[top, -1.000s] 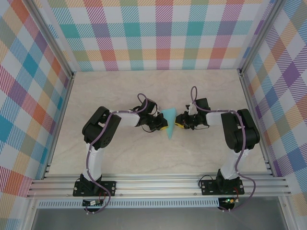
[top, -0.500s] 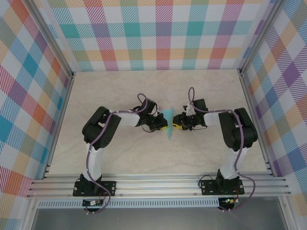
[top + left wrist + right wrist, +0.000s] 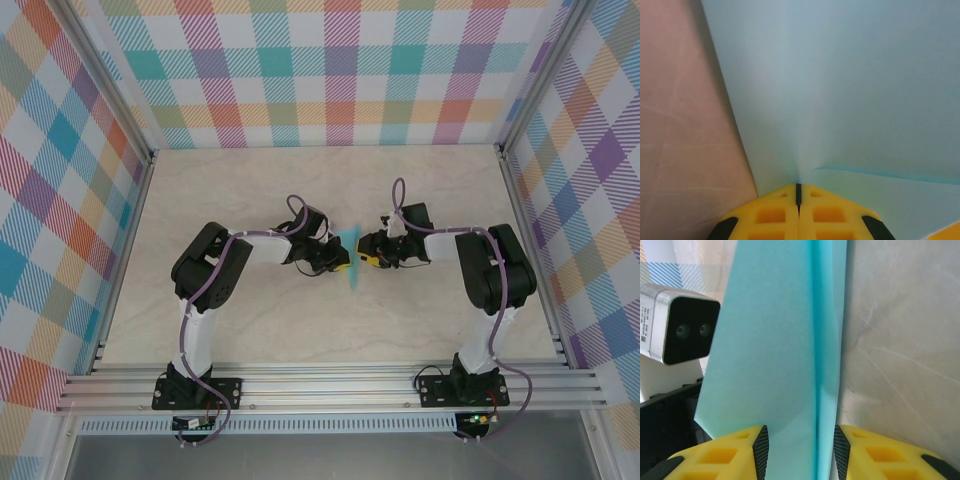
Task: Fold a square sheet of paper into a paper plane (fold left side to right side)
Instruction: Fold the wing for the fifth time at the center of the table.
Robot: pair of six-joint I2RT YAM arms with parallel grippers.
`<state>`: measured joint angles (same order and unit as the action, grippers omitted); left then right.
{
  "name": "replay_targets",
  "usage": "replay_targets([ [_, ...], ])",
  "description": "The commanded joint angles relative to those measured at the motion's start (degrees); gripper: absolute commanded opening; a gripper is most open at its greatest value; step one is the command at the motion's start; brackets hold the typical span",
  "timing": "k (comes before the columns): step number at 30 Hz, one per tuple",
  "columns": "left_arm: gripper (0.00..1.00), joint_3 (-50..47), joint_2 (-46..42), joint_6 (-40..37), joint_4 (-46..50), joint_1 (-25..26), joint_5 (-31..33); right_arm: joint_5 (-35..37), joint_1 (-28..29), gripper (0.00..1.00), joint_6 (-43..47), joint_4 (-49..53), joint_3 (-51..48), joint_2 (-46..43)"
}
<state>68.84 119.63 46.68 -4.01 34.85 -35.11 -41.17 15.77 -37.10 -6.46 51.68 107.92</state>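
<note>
Across the pale marbled table [image 3: 300, 330], the top view shows the turquoise folded paper plane [image 3: 354, 262] near the middle, as a thin sliver between both arms. The left wrist view shows its broad face and a crease. The right wrist view shows its centre fold, with a grey wrist camera [image 3: 682, 330] beside it. A second ago the plane looked like a wider triangle. The left gripper [image 3: 798, 192] is pressed together, pinching the plane's edge. The right gripper [image 3: 800, 445] stands spread around the plane, wider than before; contact is unclear.
</note>
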Motion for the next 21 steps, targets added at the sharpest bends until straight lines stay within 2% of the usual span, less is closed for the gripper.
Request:
replay_targets([
  [1, 0.00, -0.1, 1.8, -1.3, 4.6, 0.5, 3.5, -0.8, 0.4, 0.41, 0.7, -0.6, 1.7, 1.5],
  [21, 0.00, -0.5, -0.5, -1.8, 4.9, 0.4, 5.0, 4.1, 1.9, 0.40, 5.0, 8.6, 4.4, 6.5],
])
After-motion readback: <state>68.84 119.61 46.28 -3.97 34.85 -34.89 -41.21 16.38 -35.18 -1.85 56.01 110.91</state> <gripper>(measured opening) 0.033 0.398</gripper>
